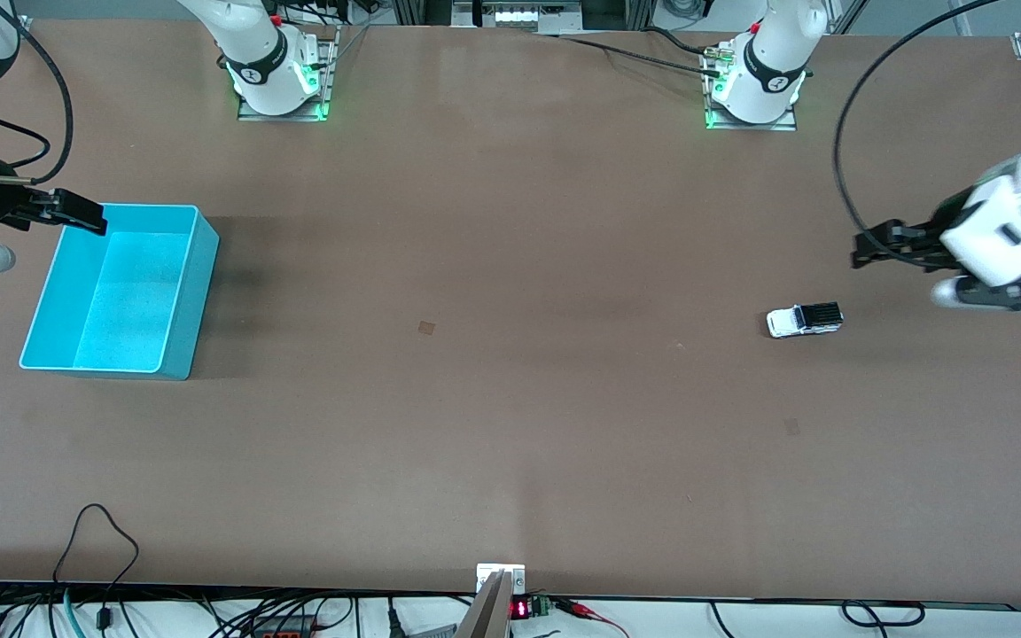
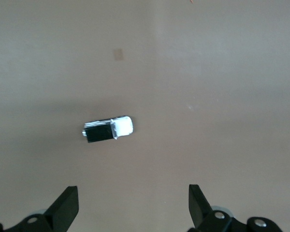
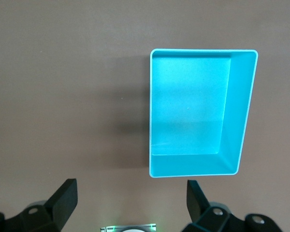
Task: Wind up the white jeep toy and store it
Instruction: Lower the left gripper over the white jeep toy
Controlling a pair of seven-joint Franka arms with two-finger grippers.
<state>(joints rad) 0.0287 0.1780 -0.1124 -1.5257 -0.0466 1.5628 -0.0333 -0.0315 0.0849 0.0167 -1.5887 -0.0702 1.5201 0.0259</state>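
The white jeep toy (image 1: 804,320), with a black ribbed roof, stands on the brown table toward the left arm's end. In the left wrist view the jeep (image 2: 108,129) lies on bare table, some way from the fingertips. My left gripper (image 1: 869,248) (image 2: 133,193) is open and empty in the air beside the jeep, not touching it. The teal bin (image 1: 196,301) (image 3: 237,111) stands empty toward the right arm's end. My right gripper (image 1: 85,215) (image 3: 130,186) is open and empty, over the bin's rim at its corner toward the robots' bases.
A small darker patch (image 1: 426,327) (image 2: 118,54) marks the table's middle. Cables and a small device with a red display (image 1: 519,609) lie along the table's edge nearest the front camera. The right arm's base plate (image 3: 128,227) shows in the right wrist view.
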